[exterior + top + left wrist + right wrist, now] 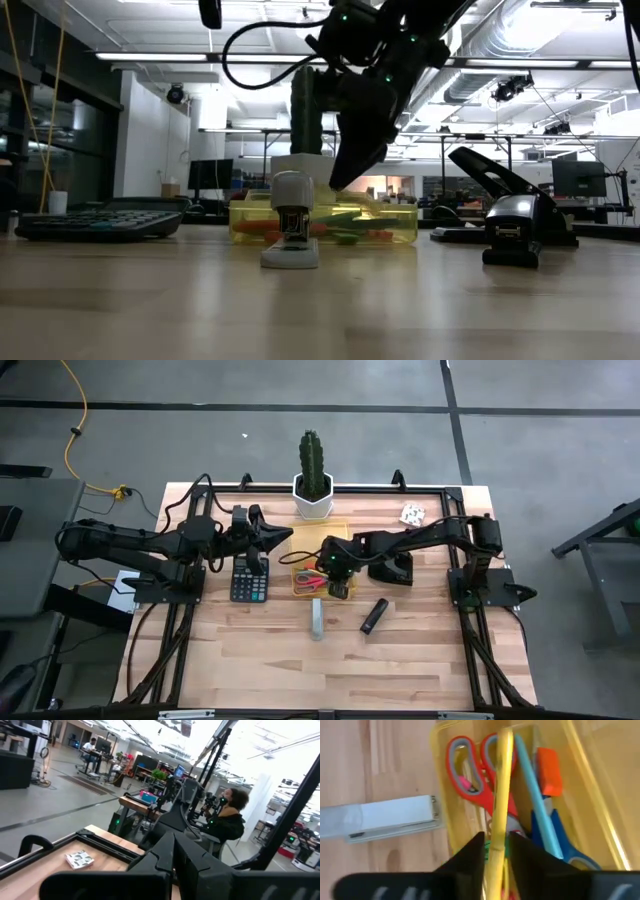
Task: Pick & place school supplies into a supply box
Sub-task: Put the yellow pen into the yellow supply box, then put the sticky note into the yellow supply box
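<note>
Right wrist view fills with the supply box (590, 775), its translucent yellow walls running up the middle and right of the frame. Inside lie the red-handled scissors (472, 770), a light blue pen (532, 785), an orange eraser (549, 770) and the blue-handled scissors (560, 845). A yellow pencil (501, 795) runs from the upper middle of the frame down between the dark fingers of the right gripper (495, 852), which are nearly closed and appear to pinch it. In the high view this gripper (335, 575) sits over the box (340, 528) at the centre of the frame.

Risk, as I judge it: the pencil looks angled across the scissors, so if released too high it may bounce or come to rest over the near wall. Lifting away with the fingers closed would drag it back out.

A white stapler (395, 817) lies just beside the box on the pale wooden table (400, 650), with a black stapler (374, 615) lower right of centre. The calculator (249, 578) sits left of the box, the cactus pot (312, 500) above it. The left gripper (270, 535) waits by the calculator; its fingers are closed. Behind the table, a person (227, 817) sits in a bright open workshop.
</note>
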